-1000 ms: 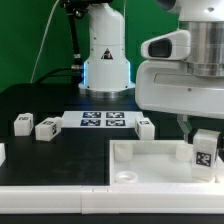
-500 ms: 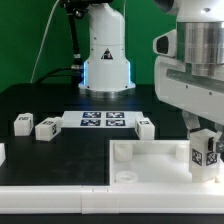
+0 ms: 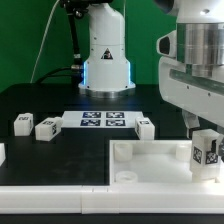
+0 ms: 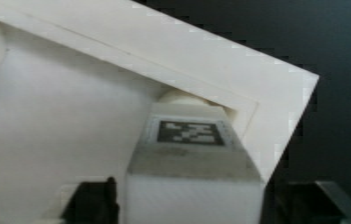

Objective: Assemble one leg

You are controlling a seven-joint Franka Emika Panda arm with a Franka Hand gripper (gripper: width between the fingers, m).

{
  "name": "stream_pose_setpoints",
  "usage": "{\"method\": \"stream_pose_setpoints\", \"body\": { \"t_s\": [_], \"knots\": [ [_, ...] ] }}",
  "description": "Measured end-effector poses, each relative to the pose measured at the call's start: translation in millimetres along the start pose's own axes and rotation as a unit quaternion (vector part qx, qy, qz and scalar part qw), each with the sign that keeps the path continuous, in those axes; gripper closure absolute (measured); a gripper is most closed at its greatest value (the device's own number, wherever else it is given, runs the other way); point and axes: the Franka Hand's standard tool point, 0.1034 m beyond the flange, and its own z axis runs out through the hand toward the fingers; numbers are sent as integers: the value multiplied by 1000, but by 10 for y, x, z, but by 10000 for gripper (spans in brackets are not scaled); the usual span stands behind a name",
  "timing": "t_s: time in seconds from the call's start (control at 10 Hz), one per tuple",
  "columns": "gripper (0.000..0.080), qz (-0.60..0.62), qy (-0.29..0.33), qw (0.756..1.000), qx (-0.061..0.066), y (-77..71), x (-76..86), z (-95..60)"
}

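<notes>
My gripper (image 3: 202, 136) is opening around a leg (image 3: 207, 151), a small white block with a black-and-white tag, at the exterior view's right. The leg stands upright at the near right corner of the large white tray-like piece (image 3: 150, 162), touching or just above it. In the wrist view the leg (image 4: 193, 140) sits between my two dark fingers (image 4: 95, 200), with its far end at the corner socket of the white piece (image 4: 83, 110). Three more legs lie on the black table: two on the left (image 3: 22, 122) (image 3: 46, 127) and one in the middle (image 3: 145, 127).
The marker board (image 3: 103, 121) lies on the table behind the white piece, between the loose legs. The arm's white base (image 3: 105, 55) stands at the back. Another white part shows at the exterior view's left edge (image 3: 2, 153).
The wrist has turned, and the leg between my fingers has sunk a little toward the corner of the white piece. The loose legs have not moved.
</notes>
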Motion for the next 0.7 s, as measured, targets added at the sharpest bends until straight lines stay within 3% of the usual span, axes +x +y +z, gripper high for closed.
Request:
{"method": "stream_pose_setpoints", "body": {
  "t_s": [0.1,0.2,0.4,0.7],
  "knots": [
    [204,-68,0,998,0,0,0,4],
    [167,-105,0,995,0,-4,-16,4],
    [153,-207,1,978,0,-5,-18,4],
    [150,-368,5,930,1,-16,-10,12]
  ]
}}
